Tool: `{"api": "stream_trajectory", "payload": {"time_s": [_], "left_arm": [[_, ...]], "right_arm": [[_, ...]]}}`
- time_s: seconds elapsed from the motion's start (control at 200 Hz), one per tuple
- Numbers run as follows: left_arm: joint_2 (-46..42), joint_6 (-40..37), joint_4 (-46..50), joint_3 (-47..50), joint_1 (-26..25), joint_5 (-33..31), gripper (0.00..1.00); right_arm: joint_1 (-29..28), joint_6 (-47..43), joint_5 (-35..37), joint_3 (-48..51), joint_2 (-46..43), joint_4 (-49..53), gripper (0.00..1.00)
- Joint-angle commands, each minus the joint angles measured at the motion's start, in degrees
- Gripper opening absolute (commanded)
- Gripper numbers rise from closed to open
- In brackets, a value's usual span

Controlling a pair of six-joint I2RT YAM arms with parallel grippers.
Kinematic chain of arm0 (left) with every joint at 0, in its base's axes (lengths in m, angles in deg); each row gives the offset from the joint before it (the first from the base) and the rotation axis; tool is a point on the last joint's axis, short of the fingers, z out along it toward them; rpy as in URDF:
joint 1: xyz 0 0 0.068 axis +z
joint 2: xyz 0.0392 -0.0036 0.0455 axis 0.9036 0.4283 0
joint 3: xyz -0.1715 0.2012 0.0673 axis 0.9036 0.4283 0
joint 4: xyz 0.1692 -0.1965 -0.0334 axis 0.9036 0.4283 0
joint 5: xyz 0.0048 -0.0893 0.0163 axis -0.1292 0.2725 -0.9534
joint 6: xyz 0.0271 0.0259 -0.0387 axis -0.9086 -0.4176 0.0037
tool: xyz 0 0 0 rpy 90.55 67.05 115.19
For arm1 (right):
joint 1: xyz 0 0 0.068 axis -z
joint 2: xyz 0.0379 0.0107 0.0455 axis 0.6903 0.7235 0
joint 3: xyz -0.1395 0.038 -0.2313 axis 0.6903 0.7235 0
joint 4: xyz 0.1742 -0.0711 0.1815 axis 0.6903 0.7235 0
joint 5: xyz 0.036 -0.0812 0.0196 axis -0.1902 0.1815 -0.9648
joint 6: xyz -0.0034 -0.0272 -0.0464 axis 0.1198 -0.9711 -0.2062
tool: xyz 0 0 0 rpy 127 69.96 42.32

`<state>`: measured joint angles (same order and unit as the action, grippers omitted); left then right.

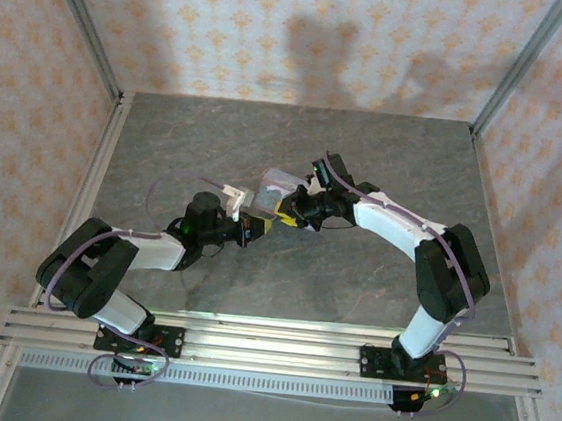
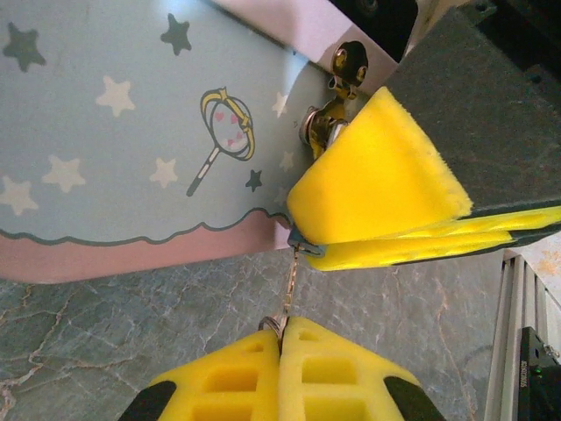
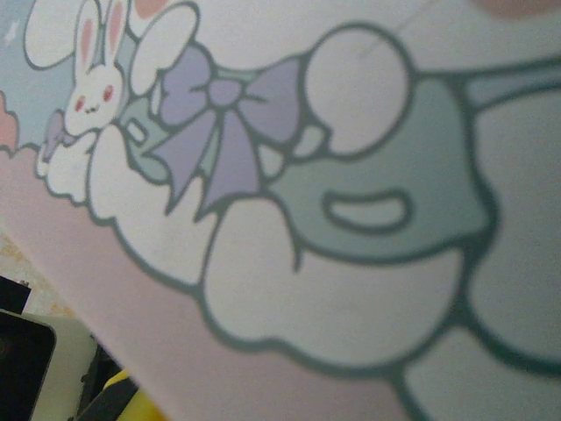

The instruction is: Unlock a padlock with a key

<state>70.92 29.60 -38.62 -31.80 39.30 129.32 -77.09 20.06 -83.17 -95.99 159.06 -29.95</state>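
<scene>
left gripper (image 2: 280,331): closest to you; its yellow pads are pressed flat together on the ring end of the key, with no gap between them.
key (image 2: 290,279): the thin pale shaft runs straight out ahead of the left gripper, and its tip meets the underside of the padlock.
padlock (image 2: 303,248): it sits just beyond the key tip, a small dark blue sliver pinched between the tips of the right gripper, whose pads hide most of its body.
right gripper (image 2: 317,235): ahead and a little to the right of the left gripper, it is narrowed onto the padlock.
tin (image 2: 131,132): the star-printed side stands behind the right gripper, with the metal latch (image 2: 329,123) just above that gripper's upper pad.
step in hand: seating the key in the keyway, as I judge it; how deep it sits, you cannot tell.
doing it well: line the shaft up with the keyway and push slowly along its length. A shaft this thin will likely bend if pushed off axis. Twist with the left wrist alone, holding the right firm so the padlock does not turn with it.
</scene>
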Motion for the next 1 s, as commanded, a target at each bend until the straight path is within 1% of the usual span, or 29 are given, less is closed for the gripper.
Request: {"api": "stream_trajectory", "payload": {"time_s": [0.0,0.245,0.586,0.996], "left_arm": [[0.8,0.7,-4.0,-1.8,0.6,1.0,0.0],[1.3,1.4,-5.2,-1.8,0.7,2.0,0.0],[-0.7,1.2,-4.6,0.0,0.6,1.5,0.0],[-0.1,1.2,-4.9,0.8,0.7,1.5,0.0]], "right_arm": [[-0.6,-0.1,-0.4,-1.2,-0.1,-0.2,0.0],[-0.7,-0.2,-0.4,-1.1,0.0,-0.2,0.0],[-0.6,-0.5,-0.1,-1.0,-0.2,0.2,0.0],[-0.6,-0.1,0.2,-1.0,-0.4,-0.2,0.0]]}}
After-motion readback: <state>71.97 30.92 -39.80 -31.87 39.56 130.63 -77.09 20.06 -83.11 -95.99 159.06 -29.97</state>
